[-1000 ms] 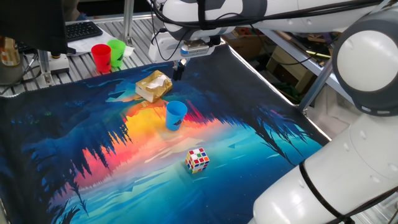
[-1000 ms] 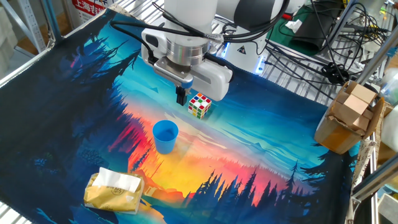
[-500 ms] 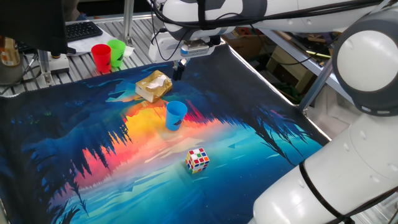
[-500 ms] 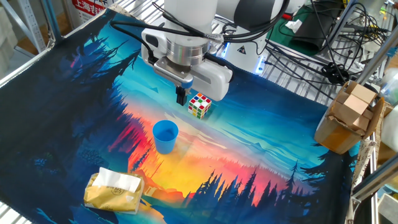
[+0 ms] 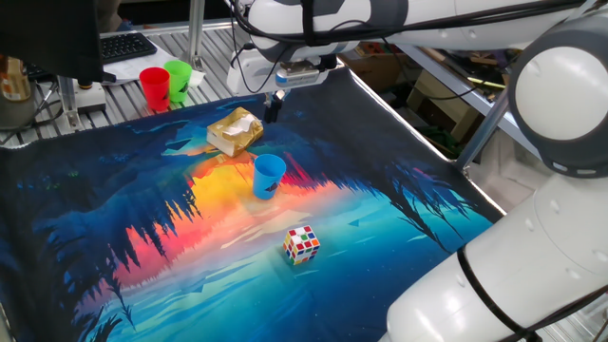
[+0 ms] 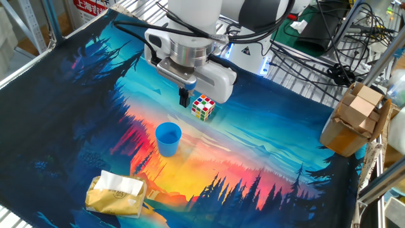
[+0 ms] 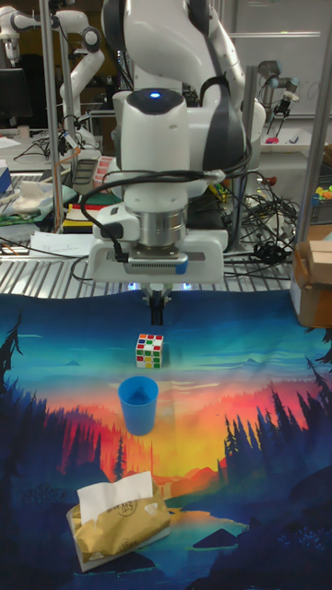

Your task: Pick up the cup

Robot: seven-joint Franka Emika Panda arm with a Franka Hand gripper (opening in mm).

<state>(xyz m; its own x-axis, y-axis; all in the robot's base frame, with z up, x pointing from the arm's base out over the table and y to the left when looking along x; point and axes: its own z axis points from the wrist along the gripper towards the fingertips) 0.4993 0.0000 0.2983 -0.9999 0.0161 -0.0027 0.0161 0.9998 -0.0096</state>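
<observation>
The small blue cup stands upright on the printed mat, its mouth open upward, also seen as the cup and the cup. My gripper hangs in the air above the mat, up and to the side of the cup, apart from it. Its two black fingers are pressed together with nothing between them. The gripper shows above the Rubik's cube in the tall view, and the gripper sits behind the cup near the mat's far edge.
A Rubik's cube lies near the gripper. A yellow tissue pack rests beyond the cup. A red cup and a green cup stand off the mat. A cardboard box is at the side.
</observation>
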